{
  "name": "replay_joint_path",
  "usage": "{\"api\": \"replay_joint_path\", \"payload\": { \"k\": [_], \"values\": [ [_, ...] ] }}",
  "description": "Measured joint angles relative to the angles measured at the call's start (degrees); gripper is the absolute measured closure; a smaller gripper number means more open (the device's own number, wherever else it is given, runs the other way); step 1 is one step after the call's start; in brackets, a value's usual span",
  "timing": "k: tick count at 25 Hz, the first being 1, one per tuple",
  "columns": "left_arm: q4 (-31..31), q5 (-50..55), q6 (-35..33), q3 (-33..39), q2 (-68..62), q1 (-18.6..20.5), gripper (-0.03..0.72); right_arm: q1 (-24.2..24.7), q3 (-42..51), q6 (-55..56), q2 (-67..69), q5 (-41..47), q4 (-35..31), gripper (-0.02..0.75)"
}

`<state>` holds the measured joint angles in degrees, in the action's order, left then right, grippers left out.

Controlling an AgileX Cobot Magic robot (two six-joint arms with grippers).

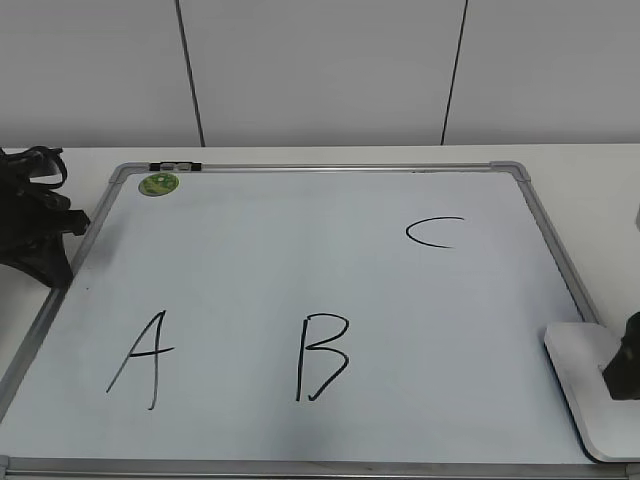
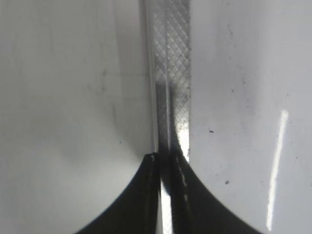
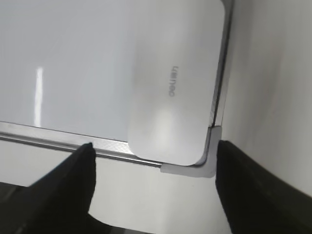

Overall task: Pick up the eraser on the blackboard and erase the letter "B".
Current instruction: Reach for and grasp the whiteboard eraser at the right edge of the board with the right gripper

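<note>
The blackboard lies flat on the table, a pale glossy board in a silver frame. The letter "B" is written in black near its front middle. The white eraser lies on the board's front right corner; in the right wrist view grey print shows on its top. My right gripper is open and empty just above the eraser's right edge, and its jaws straddle the eraser's near end without touching. My left gripper is shut and empty at the board's left edge, over the frame.
A slanted "A" is at the board's front left and a flat "C" at the back right. A round green magnet sits at the back left corner. A white panelled wall stands behind the table.
</note>
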<state>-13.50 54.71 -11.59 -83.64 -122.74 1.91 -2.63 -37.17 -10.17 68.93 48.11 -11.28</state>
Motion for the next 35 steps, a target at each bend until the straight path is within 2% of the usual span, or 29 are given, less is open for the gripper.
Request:
{"api": "replay_joint_path", "payload": {
  "k": [3,7,15,19,25,35],
  "values": [
    [0.0,0.0,0.0,0.0,0.0,0.0,0.675,-3.8,0.0,4.9,2.5,-1.8,5.6,0.151],
    [0.0,0.0,0.0,0.0,0.0,0.0,0.675,-4.7,-0.1,9.6,5.0,-3.5,9.0,0.151],
    [0.0,0.0,0.0,0.0,0.0,0.0,0.675,-4.7,-0.1,11.1,5.7,-9.4,8.3,0.150],
    [0.0,0.0,0.0,0.0,0.0,0.0,0.675,-4.7,-0.1,11.8,5.7,-10.5,8.0,0.086],
    [0.0,0.0,0.0,0.0,0.0,0.0,0.675,-4.7,-0.1,11.9,5.7,-10.6,8.0,0.059],
    [0.0,0.0,0.0,0.0,0.0,0.0,0.675,-4.7,-0.1,11.9,10.4,-9.2,7.3,0.059]
  ]
}}
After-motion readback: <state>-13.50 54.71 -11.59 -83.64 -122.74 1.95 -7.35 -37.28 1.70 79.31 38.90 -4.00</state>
